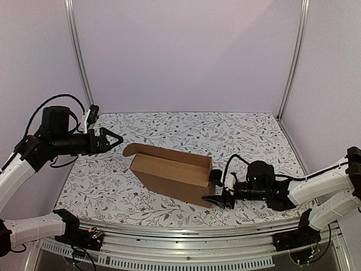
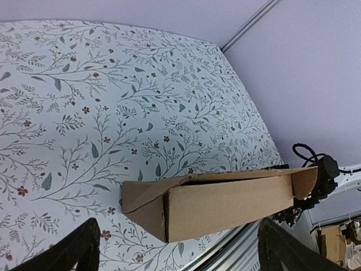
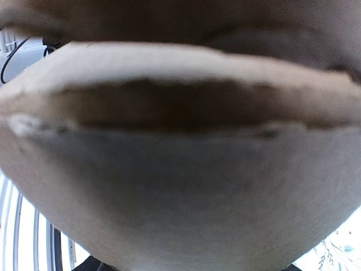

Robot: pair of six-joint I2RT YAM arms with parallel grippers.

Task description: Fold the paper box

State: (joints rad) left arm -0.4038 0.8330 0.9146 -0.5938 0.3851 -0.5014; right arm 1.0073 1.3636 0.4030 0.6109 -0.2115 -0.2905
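Note:
The paper box (image 1: 172,172) is brown cardboard, partly folded into a long open trough, and sits tilted in the middle of the flowered table (image 1: 237,132). A curved flap sticks out at its far left end. My right gripper (image 1: 216,188) is at the box's right end, one finger above and one below the end wall, closed on it. Cardboard (image 3: 180,169) fills the right wrist view and hides those fingers. My left gripper (image 1: 117,140) hangs open in the air, left of the box and apart from it. From the left wrist the box (image 2: 225,203) lies ahead between the open fingers (image 2: 73,251).
An aluminium rail (image 1: 197,234) runs along the table's near edge, close in front of the box. Upright frame posts (image 1: 79,56) and pale walls close off the back and sides. More cardboard (image 2: 333,243) lies off the table past the right arm.

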